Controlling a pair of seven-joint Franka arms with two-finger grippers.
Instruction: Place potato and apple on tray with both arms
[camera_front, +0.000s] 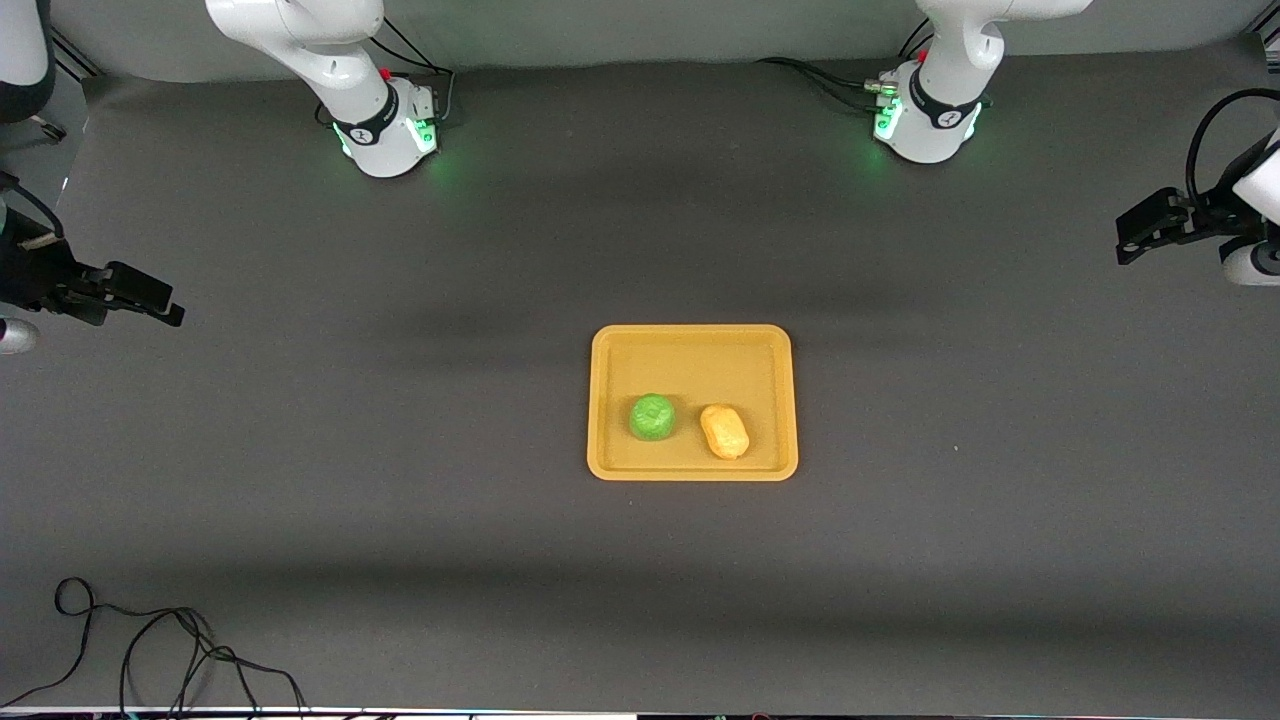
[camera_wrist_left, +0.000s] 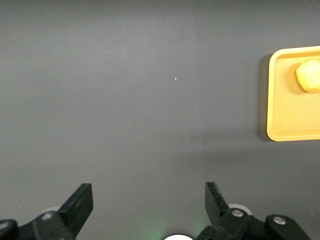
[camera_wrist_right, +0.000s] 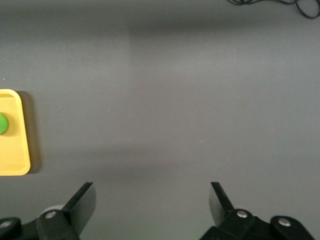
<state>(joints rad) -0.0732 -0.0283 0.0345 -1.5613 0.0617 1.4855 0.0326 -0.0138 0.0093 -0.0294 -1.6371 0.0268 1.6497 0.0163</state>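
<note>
Apple (camera_front: 652, 416) and potato (camera_front: 725, 431) lie side by side on the tray (camera_front: 692, 340), both in the half of it nearer the front camera, the apple toward the right arm's end and the potato toward the left arm's end, close together but not touching. Neither rests on the rim. The tray sits flat on the table (camera_front: 400, 500), midway between the two arms' ends and well apart from both bases.

The left gripper (camera_front: 1150, 225) hangs over the table's edge at the left arm's end, well apart from the tray; its wrist view shows the fingers (camera_wrist_left: 80, 202) spread wide with nothing between them and the tray's corner and potato off to one side. The right gripper (camera_front: 140, 295) hangs over the edge at the right arm's end, likewise far from the tray, its fingers (camera_wrist_right: 82, 202) spread just as wide and empty, with the tray's edge and a sliver of apple in sight.

By the look of it, the placing is done and what remains is to hold clear. Doing that well means keeping both arms out wide and high, with no sweep across the tray that might nudge it or roll either piece. The round apple looks the likelier to roll if bumped; the low rim would offer little to stop it.

A loose black cable (camera_front: 150, 650) lies on the table well nearer the front camera than the tray, at the right arm's end.
</note>
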